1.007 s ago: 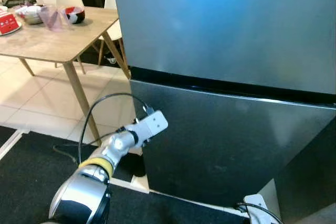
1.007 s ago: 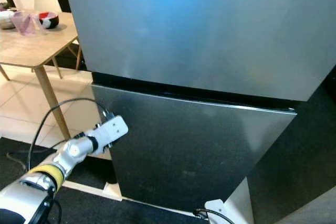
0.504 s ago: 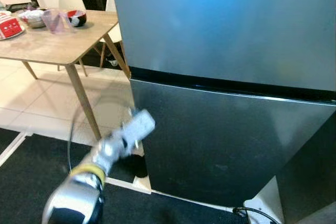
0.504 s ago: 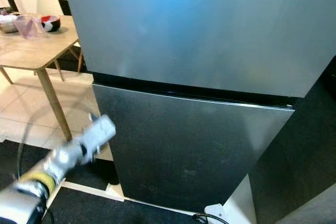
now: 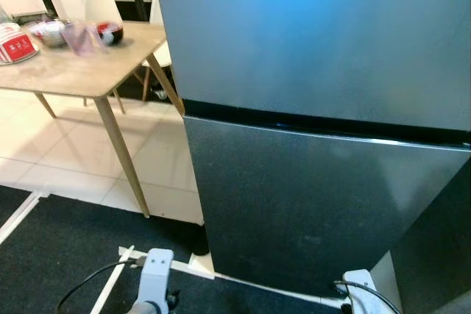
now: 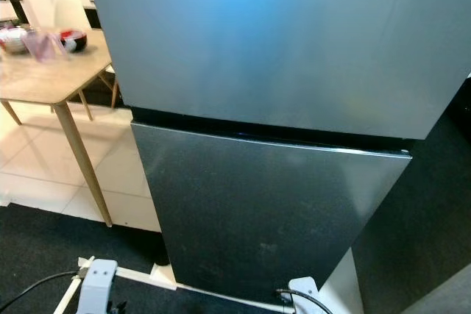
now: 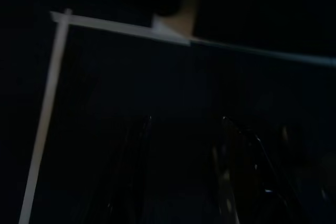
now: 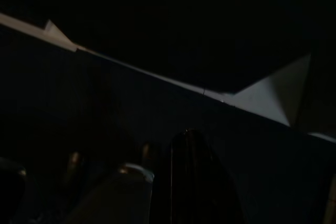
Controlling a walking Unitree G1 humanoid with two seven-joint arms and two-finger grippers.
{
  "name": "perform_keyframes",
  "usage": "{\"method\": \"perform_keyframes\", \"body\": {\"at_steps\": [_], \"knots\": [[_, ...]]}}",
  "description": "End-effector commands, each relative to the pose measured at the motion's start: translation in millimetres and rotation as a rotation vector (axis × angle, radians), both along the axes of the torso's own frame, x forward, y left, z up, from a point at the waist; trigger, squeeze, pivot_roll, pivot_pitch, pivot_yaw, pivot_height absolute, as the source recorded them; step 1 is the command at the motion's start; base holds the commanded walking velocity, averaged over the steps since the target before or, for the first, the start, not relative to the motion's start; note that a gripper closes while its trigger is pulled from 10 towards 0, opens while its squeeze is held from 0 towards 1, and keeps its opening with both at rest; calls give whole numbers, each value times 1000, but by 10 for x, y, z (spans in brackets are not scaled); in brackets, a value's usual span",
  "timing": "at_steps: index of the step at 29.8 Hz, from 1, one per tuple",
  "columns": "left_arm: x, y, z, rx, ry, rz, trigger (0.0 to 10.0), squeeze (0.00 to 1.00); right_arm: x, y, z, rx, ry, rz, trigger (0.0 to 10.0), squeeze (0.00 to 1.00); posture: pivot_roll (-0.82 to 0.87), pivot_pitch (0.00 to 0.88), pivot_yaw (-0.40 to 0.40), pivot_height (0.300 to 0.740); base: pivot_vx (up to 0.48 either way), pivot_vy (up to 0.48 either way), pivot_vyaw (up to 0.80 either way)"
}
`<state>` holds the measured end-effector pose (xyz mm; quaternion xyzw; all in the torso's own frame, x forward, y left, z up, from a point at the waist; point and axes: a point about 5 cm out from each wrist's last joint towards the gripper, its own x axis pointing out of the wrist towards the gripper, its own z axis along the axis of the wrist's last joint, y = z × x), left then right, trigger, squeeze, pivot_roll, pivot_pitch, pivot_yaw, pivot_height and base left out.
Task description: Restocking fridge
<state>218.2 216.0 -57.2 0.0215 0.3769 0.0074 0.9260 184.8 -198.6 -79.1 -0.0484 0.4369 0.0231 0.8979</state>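
Observation:
A tall grey fridge stands before me, with its upper door point(image 5: 316, 34) and darker lower door point(image 5: 316, 204) both closed. My left arm hangs low, its white wrist point(image 5: 155, 276) just above the dark mat in front of the fridge's bottom left corner. In the dim left wrist view, my left gripper point(image 7: 178, 182) points at the dark floor with its fingers apart and nothing between them. The right arm hangs idle, its wrist point(image 5: 358, 284) at the fridge's lower right. My right gripper point(image 8: 186, 182) is a dark shape in the right wrist view.
A wooden table point(image 5: 81, 71) stands to the left of the fridge, carrying a red-and-black bowl point(image 5: 110, 33), a clear cup point(image 5: 76, 36) and a red box point(image 5: 16, 43). A white chair point(image 5: 99, 6) stands behind it. White tape lines point(image 5: 110, 288) cross the dark mat, and tiled floor lies under the table.
My left arm has dropped from beside the lower door's left edge down to near the floor. The camera has shifted slightly. Both fridge doors stay closed.

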Motion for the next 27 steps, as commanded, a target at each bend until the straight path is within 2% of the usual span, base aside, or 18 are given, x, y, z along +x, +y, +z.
{"method": "perform_keyframes", "body": {"at_steps": [1,7,10,13,18,21,27], "knots": [[20,-51,8,-9,-23,5,10000,0,-10,7,-8,9,2,-18,10000,0,15,5,9,740,0,0,0],[132,-196,59,-15,-53,-65,10000,0,35,-17,17,3,-10,-29,10000,0,-10,0,50,740,0,0,0],[161,-347,47,14,-24,-157,10000,0,88,-98,57,-5,-28,-59,10000,0,-25,0,43,740,0,0,0],[172,-400,46,24,-16,-191,10000,0,146,-127,93,-7,-46,-71,10000,0,-46,0,43,740,0,0,0],[180,-435,46,22,-16,-198,10000,0,193,-183,130,-17,-59,-83,10000,0,-64,0,56,740,0,0,0],[123,-450,7,28,1,-203,10000,0,169,-250,130,-30,-55,-109,10000,0,-69,0,51,740,0,0,0],[82,-418,-18,24,10,-166,10000,0,87,-259,86,-28,-29,-117,10000,0,-48,0,29,740,0,0,0]]}}
